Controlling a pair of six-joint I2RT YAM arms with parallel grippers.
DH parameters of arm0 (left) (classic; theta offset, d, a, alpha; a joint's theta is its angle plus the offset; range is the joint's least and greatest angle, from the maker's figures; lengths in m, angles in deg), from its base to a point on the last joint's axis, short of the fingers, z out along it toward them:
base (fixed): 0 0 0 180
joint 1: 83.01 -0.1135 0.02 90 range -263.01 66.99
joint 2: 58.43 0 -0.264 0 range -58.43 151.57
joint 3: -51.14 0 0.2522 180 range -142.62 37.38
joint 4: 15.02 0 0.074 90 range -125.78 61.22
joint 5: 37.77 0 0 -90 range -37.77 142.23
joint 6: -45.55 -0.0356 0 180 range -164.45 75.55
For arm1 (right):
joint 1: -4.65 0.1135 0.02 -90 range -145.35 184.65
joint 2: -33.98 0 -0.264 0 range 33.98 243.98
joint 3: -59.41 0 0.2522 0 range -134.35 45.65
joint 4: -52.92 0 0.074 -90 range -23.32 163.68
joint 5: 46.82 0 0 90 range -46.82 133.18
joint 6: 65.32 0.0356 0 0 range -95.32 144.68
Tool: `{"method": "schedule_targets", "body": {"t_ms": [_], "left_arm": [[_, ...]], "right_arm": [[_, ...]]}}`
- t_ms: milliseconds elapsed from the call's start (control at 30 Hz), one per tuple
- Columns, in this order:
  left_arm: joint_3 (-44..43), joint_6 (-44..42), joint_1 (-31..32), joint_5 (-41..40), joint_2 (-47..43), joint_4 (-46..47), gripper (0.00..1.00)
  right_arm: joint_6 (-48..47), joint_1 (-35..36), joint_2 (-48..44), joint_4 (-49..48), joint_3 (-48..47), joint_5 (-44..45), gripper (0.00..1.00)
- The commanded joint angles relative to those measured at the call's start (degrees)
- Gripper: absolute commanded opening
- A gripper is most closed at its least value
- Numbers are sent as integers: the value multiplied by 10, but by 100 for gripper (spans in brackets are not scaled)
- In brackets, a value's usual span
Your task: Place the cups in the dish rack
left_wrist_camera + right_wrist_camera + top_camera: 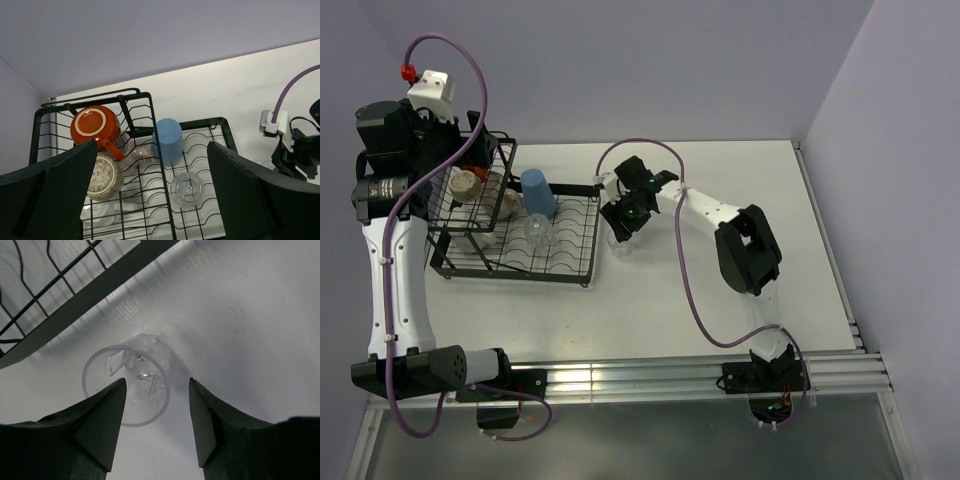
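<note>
1. Left to do: one clear glass cup [140, 365] with a thick faceted base. Stands upright, mouth up, on the white table [250, 315], just beside the right rim of the black wire dish rack [515, 276]. Not yet lifted.
2. Looks fully see-through, with a thin round rim and hard to pick out against the pale surface. Probably slick and easy to tip if nudged off-centre.
3. Right gripper [157, 381] above that cup, jaws apart, one over its mouth, the other outside its wall. No clear contact, nothing held.
4. Done so far, inside the rack:
   - On the flat tray: blue plastic tumbler [167, 140] upside down, and a second clear glass [187, 188] just in front of it.
   - In the taller basket: orange-red mug [95, 126] bottom up and speckled cream cup [105, 176]. Beneath the basket, a pinkish translucent cup [138, 156].
   - Anything further hidden behind black fingers.
5. Left gripper [152, 145] above the rack, spread wide and empty.
6. Judged nearly finished, with only the one cup seen outside.
</note>
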Motion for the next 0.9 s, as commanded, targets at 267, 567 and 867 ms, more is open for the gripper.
{"method": "schedule_targets", "body": {"t_ms": [267,567,867], "left_arm": [[8,3,3,7,-25,9,99],[-5,25,3,107,-32,-18,99],[-19,148,3,238,-32,-30,99]], "right_arm": [[17,0,-37,-70,18,37,10],[-65,-1,-249,-198,110,108,0],[-223,36,-429,-436,230,129,0]]}}
